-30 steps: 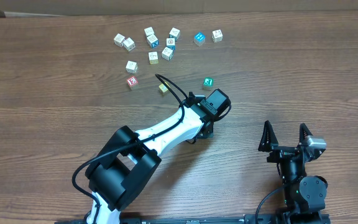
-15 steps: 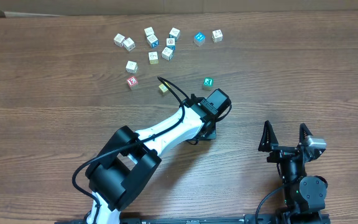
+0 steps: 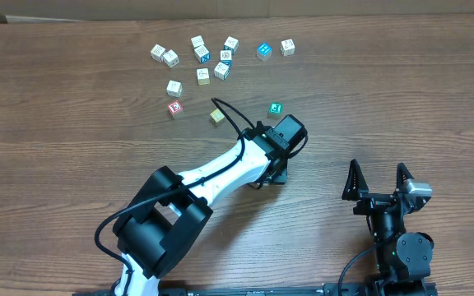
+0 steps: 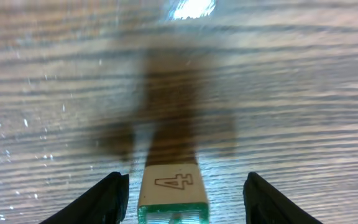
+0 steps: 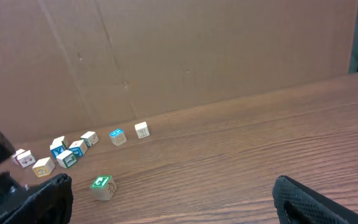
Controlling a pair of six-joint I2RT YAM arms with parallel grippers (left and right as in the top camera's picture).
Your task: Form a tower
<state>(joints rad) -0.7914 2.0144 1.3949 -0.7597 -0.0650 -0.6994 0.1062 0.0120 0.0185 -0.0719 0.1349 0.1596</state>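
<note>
In the left wrist view a wooden cube point(image 4: 171, 186) with a teal-green top face and a "4" on its side stands between the jaws of my left gripper point(image 4: 185, 186). The jaws are open, with a gap on each side of the cube. It stands on the table by itself; there is no tower yet. From overhead the left wrist point(image 3: 285, 133) hides the cube. My right gripper point(image 3: 378, 179) rests open and empty at the near right edge of the table.
A loose green-faced cube point(image 3: 275, 108) point(image 5: 102, 185) lies just beyond the left wrist. A yellow cube point(image 3: 216, 116) and a red cube point(image 3: 174, 108) lie to its left. Several more letter cubes point(image 3: 212, 62) are scattered at the back. A cardboard wall point(image 5: 166, 56) stands behind the table.
The left jaws have opened and let go of the green-topped cube. The left wrist has barely shifted. The right arm has not moved.
</note>
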